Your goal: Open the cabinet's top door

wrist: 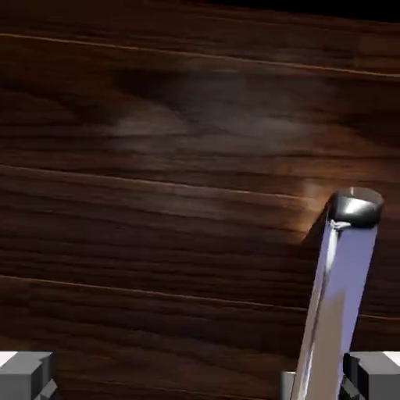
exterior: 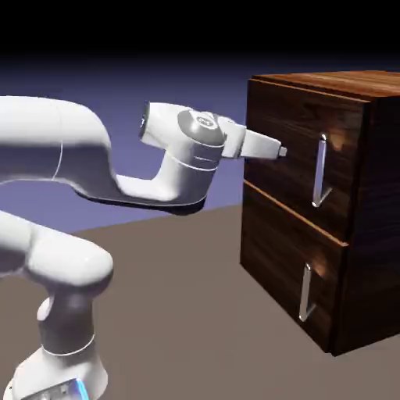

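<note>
1. The top door point(exterior: 301, 160) was seen shut, flush in the upper front of the cabinet point(exterior: 367, 226), which was set on the counter point(exterior: 195, 312) at about 3 o'clock in the exterior view.
2. Its long silver handle point(exterior: 319, 172) was mounted upright near the door's 3 o'clock edge.
3. The pincer point(exterior: 283, 151) was held level, close to the door's front at 9 o'clock of the handle, its jaws spread wide and nothing gripped.
4. In the hand view, the handle point(wrist: 340, 297) was found just inside the finger point(wrist: 375, 375) at 5 o'clock.
</note>
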`<state>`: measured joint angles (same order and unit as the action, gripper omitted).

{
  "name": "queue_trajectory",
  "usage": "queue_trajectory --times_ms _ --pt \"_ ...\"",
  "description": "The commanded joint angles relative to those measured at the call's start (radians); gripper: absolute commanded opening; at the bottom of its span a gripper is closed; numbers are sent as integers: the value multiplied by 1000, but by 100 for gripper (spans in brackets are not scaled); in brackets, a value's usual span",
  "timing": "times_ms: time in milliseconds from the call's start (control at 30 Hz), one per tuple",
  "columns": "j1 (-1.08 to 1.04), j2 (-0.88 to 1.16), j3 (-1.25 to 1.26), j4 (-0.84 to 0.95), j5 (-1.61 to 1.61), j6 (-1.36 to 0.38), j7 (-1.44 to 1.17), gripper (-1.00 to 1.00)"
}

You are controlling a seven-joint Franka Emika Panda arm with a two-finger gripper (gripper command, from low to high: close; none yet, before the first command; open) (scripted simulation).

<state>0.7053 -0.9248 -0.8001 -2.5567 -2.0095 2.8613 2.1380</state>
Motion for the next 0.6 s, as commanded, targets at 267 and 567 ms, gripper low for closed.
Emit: queue_trajectory --times_ms 267,567 --pt "135 -69 -156 49 -391 -34 272 100" --pt "270 -138 -312 99 -783 -68 544 100"
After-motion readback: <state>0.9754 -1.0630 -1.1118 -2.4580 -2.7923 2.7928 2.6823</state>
